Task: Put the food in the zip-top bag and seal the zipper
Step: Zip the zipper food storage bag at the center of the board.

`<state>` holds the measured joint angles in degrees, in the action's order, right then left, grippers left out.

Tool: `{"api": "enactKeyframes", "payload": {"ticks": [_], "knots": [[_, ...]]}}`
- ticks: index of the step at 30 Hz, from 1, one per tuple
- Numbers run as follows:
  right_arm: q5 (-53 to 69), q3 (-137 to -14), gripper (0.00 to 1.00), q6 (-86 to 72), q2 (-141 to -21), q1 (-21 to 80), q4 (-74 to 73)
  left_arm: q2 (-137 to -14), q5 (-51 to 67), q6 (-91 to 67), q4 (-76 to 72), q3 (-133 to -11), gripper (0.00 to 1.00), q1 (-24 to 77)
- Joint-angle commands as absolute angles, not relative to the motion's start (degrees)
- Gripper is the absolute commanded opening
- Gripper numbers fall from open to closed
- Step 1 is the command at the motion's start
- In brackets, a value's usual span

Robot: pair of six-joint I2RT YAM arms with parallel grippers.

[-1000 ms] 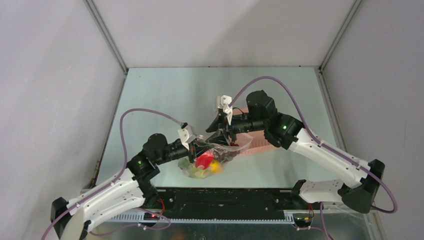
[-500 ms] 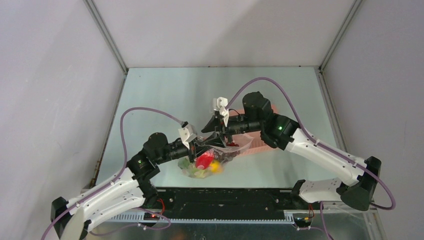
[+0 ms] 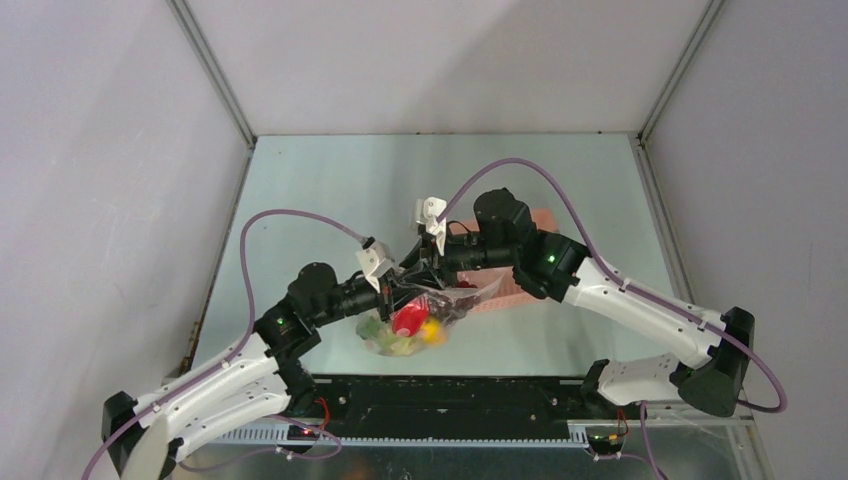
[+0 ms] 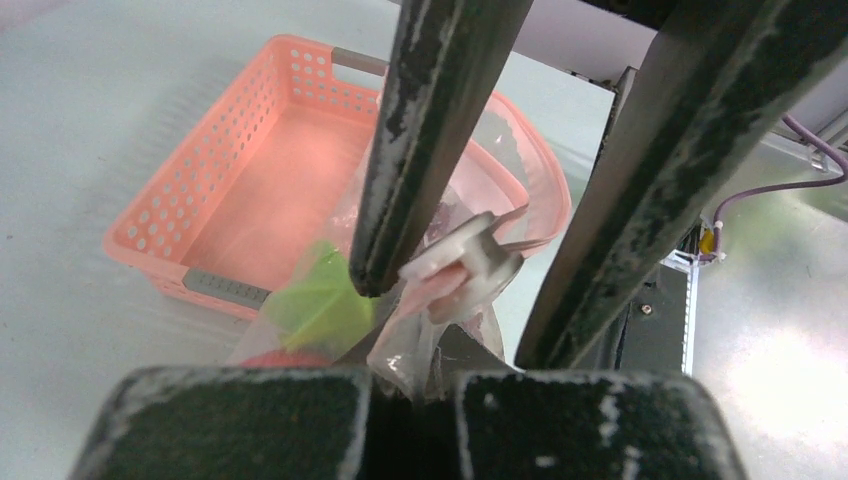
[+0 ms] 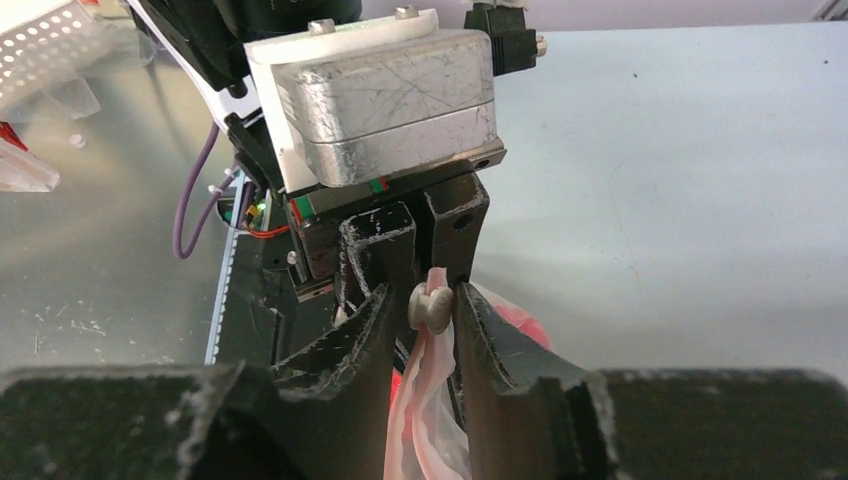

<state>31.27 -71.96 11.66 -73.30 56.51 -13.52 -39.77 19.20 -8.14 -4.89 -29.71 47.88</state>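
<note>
The zip-top bag [image 3: 415, 318] hangs between my two grippers just above the table. Red [image 3: 408, 320], yellow [image 3: 431, 333], green and dark maroon food pieces are inside it. My left gripper [image 3: 394, 289] is shut on the end of the bag's mouth [image 4: 432, 345]. My right gripper [image 3: 424, 279] is right beside it, jaws closed around the pinkish zipper [image 5: 432, 372] with its white slider [image 5: 432, 308] between the fingertips. The slider also shows in the left wrist view [image 4: 465, 258], with a leafy green piece [image 4: 315, 300] behind the plastic.
The pink slatted basket [image 3: 515, 283] stands just behind and to the right of the bag, under my right forearm; it looks empty in the left wrist view [image 4: 235, 190]. The black base rail [image 3: 450, 395] runs along the near edge.
My right gripper has slid left along the bag's mouth, until it is next to my left gripper. The left gripper and the bag have barely moved.
</note>
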Motion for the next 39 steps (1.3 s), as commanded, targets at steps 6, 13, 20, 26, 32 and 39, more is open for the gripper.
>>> {"api": "enactKeyframes", "payload": {"ticks": [6, 13, 20, 26, 32, 39], "knots": [[29.59, -73.08, 0.06, 12.31, -73.35, 57.11, -13.24, -38.86, 18.34, -10.28, -9.48, -33.04, 0.0, 47.93], [27.77, -73.1, 0.05, 12.08, -73.59, 57.12, -16.48, -35.61, 13.71, -12.41, -11.36, -31.55, 0.0, 47.94], [25.65, -73.1, 0.06, 12.49, -73.41, 57.06, -19.55, -33.58, 11.9, -13.42, -12.68, -30.09, 0.0, 47.95], [23.44, -73.09, 0.07, 13.07, -73.21, 57.12, -21.34, -33.23, 11.87, -14.26, -12.56, -29.94, 0.0, 47.93], [22.03, -72.97, 0.1, 13.56, -72.58, 57.06, -23.5, -32.74, 11.04, -15.08, -12.94, -29.49, 0.0, 47.46], [21.17, -70.26, 0.09, 12.66, -70.26, 56.9, -22.09, -32.17, 11.98, -16.53, -14.05, -28.8, 0.0, 45.99]]}}
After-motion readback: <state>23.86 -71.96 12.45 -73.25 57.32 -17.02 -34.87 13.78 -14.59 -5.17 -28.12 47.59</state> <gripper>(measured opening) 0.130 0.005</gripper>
